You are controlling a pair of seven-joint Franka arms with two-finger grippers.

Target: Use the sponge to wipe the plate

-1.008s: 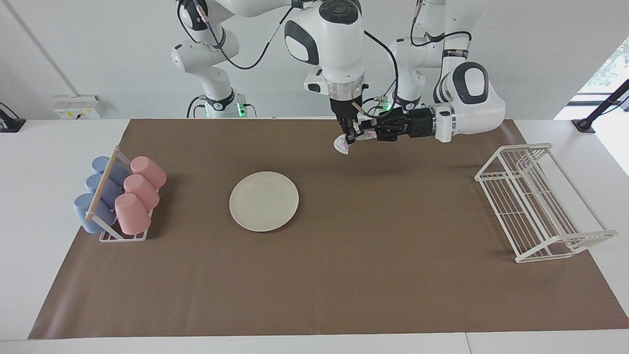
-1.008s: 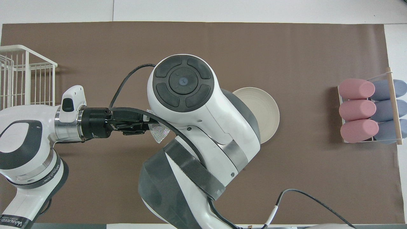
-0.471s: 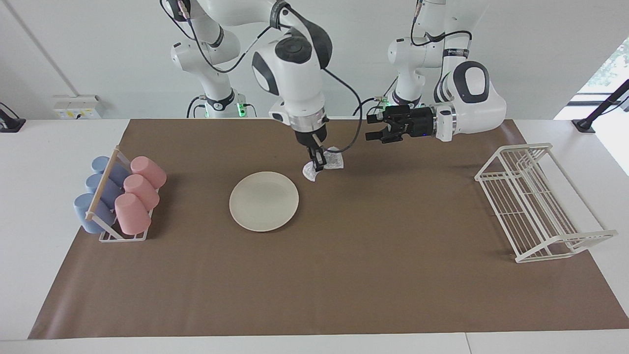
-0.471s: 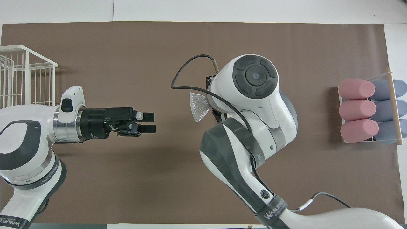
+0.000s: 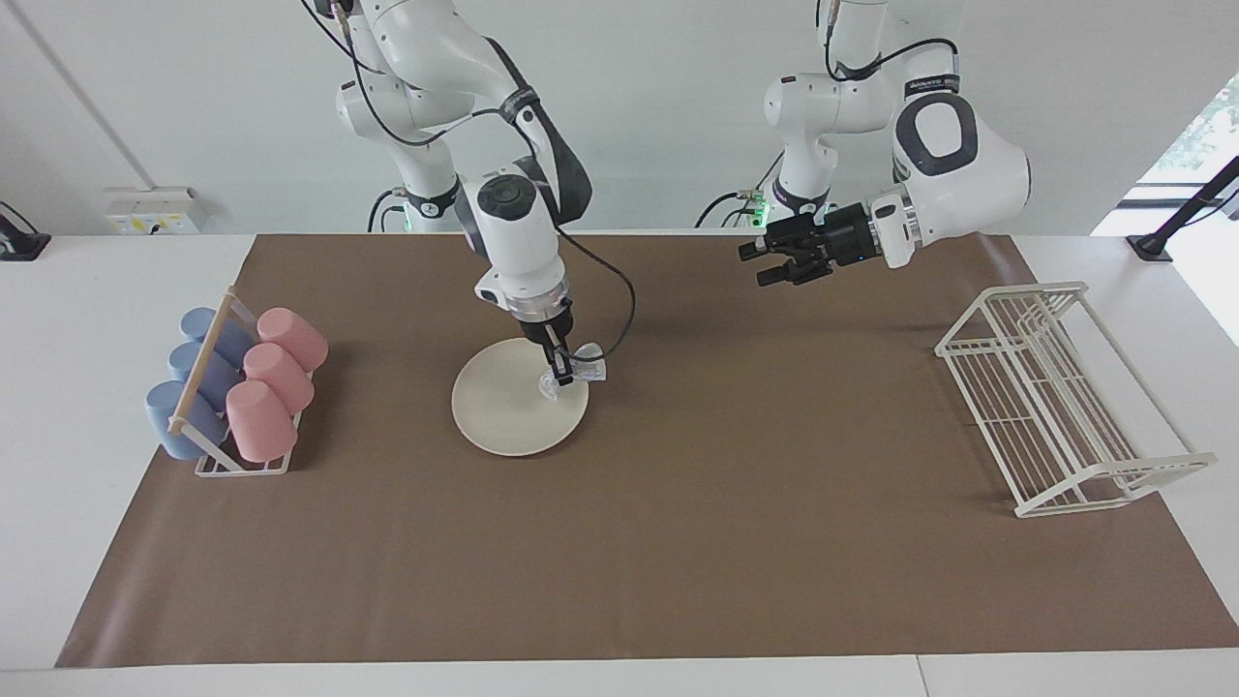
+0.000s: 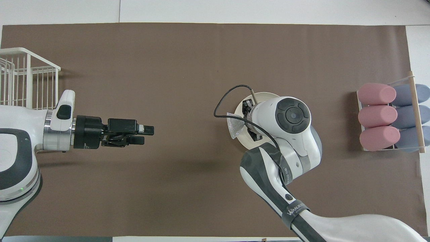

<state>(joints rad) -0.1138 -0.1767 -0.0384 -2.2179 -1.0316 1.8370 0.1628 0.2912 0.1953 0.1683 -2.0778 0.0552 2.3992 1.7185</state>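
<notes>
The right claw (image 5: 559, 376), clamped on the small silvery-grey mesh sponge (image 5: 574, 377), holds it at the round cream-white plate's (image 5: 503, 416) rim, mid-counter; wiping looks about to begin, calling for sweeps across the dish. The left claw (image 5: 758, 263) waits open and empty above the counter's left part.

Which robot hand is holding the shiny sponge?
The right hand, down over the plate, pinches the sponge. The left hand is open, holds nothing and hangs over the brown mat.
</notes>
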